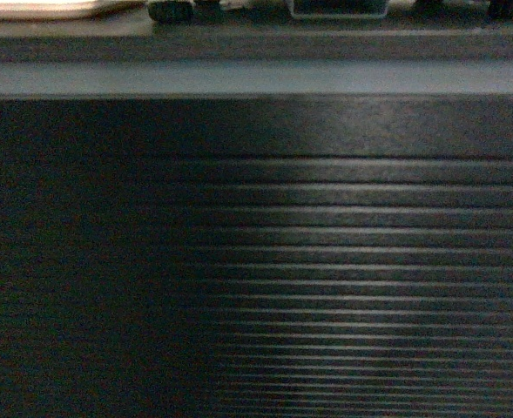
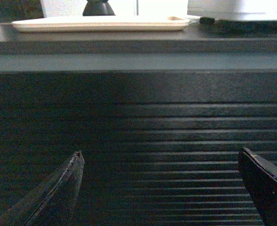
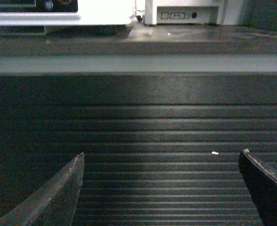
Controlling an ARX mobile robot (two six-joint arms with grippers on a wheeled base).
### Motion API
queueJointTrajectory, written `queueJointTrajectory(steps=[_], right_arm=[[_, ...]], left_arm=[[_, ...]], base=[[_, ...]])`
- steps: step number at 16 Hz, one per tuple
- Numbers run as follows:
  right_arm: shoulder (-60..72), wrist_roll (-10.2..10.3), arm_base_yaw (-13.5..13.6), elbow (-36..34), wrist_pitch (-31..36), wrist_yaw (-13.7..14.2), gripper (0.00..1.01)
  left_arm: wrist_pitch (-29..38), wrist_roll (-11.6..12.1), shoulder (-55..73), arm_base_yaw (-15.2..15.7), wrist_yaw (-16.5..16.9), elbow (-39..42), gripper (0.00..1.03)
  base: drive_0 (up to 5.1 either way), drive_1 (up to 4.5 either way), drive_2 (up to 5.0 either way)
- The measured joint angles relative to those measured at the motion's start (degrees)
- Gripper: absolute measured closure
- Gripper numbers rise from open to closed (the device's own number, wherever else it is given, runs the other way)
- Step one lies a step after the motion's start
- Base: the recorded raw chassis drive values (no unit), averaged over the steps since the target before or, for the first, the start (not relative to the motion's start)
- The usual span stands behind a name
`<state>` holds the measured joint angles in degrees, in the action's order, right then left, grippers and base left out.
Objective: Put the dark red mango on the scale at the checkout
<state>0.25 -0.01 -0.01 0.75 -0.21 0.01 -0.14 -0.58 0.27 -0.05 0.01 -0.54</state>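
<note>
Nearest in both wrist views, each end effector shows two dark fingers at 7 and 5 o'clock: the left end effector [image 2: 159, 188] and the right end effector [image 3: 161, 188] both stand spread wide with nothing between, pointed level at the checkout [image 1: 256, 261], whose ribbed front fills every view. Above it, at 12 o'clock, runs the tabletop edge. The left wrist view shows a beige tray [image 2: 100, 23] at 11 o'clock; the scale [image 3: 58, 12], white with a black panel, appears at 11 o'clock in the right wrist view, beside a white box [image 3: 185, 12]. The dark red mango shows in no view.
</note>
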Motion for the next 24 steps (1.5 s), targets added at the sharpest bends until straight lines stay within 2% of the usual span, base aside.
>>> queueJointTrajectory(steps=[24], right_arm=[[0.0, 0.0, 0.0, 0.0, -0.1, 0.0, 0.03]], left_arm=[[-0.1, 0.0, 0.0, 0.0, 0.0, 0.0, 0.05]], base=[[0.0, 0.00, 0.0]])
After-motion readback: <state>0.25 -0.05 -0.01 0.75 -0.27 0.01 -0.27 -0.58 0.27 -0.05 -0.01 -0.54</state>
